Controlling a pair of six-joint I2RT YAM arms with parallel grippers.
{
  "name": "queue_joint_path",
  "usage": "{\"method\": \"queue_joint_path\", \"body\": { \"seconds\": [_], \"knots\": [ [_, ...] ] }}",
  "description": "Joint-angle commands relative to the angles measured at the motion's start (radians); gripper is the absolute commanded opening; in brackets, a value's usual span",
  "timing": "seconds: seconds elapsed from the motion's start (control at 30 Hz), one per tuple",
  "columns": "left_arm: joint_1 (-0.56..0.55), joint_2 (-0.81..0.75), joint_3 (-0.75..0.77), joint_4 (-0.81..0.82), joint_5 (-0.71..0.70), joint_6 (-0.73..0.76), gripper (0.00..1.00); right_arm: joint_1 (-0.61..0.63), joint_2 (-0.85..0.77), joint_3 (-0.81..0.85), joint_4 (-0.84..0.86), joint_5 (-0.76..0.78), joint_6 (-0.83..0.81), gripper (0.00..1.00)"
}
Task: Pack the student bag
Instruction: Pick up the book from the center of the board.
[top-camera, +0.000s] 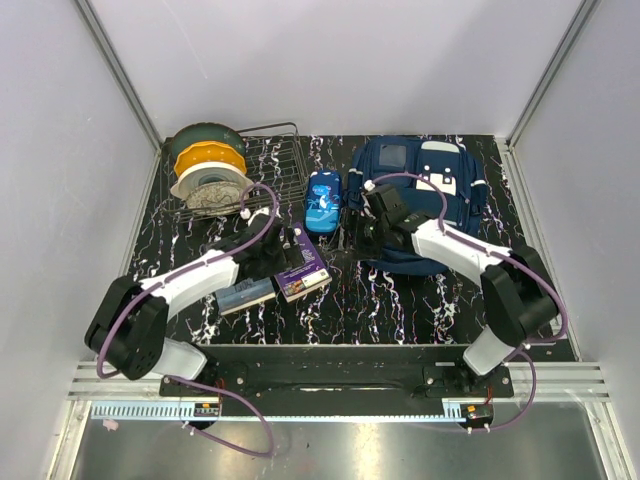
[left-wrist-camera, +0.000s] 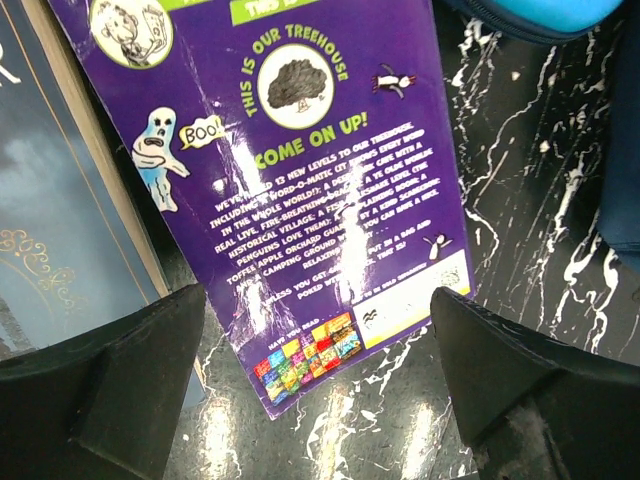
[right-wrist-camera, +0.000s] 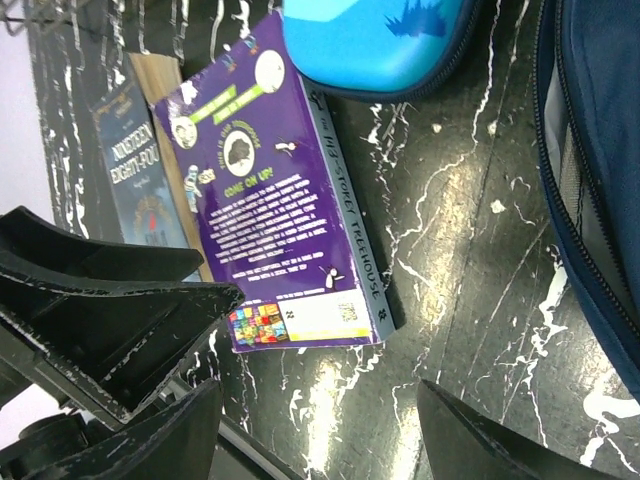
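Note:
The navy student bag (top-camera: 420, 185) lies at the back right, and its zipped edge with grey lining (right-wrist-camera: 590, 170) shows in the right wrist view. A purple paperback (top-camera: 303, 272) lies flat on the table beside a dark book (top-camera: 245, 295). My left gripper (top-camera: 283, 250) hangs open just over the purple paperback (left-wrist-camera: 290, 170), whose near end lies between the two black fingers (left-wrist-camera: 110, 390); nothing is held. My right gripper (top-camera: 363, 232) hovers open by the bag's left edge over bare table (right-wrist-camera: 440, 300), the paperback (right-wrist-camera: 270, 200) to its left.
A glossy blue pencil case (top-camera: 323, 200) lies between the books and the bag. At the back left stands a wire rack (top-camera: 280, 150) holding green, yellow and white dishes (top-camera: 208, 170). White walls close in the table on three sides.

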Motion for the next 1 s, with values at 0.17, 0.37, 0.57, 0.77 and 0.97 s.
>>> {"method": "queue_joint_path", "body": {
  "seconds": [0.17, 0.37, 0.57, 0.77, 0.97],
  "knots": [
    [0.001, 0.096, 0.047, -0.032, -0.074, -0.073, 0.99, 0.021, 0.117, 0.019, 0.137, -0.045, 0.097, 0.85],
    [0.018, 0.139, 0.038, -0.013, -0.052, -0.085, 0.99, 0.034, 0.200, 0.015, 0.239, -0.070, 0.144, 0.85],
    [0.019, 0.126, -0.017, 0.103, 0.021, -0.065, 0.99, 0.032, 0.293, 0.056, 0.220, -0.034, 0.138, 0.84],
    [0.019, 0.135, -0.083, 0.247, 0.124, -0.057, 0.99, 0.044, 0.359, 0.030, 0.299, -0.088, 0.168, 0.80],
    [0.018, 0.193, -0.108, 0.379, 0.266, -0.048, 0.89, 0.060, 0.388, 0.007, 0.383, -0.132, 0.200, 0.66]
  ]
}}
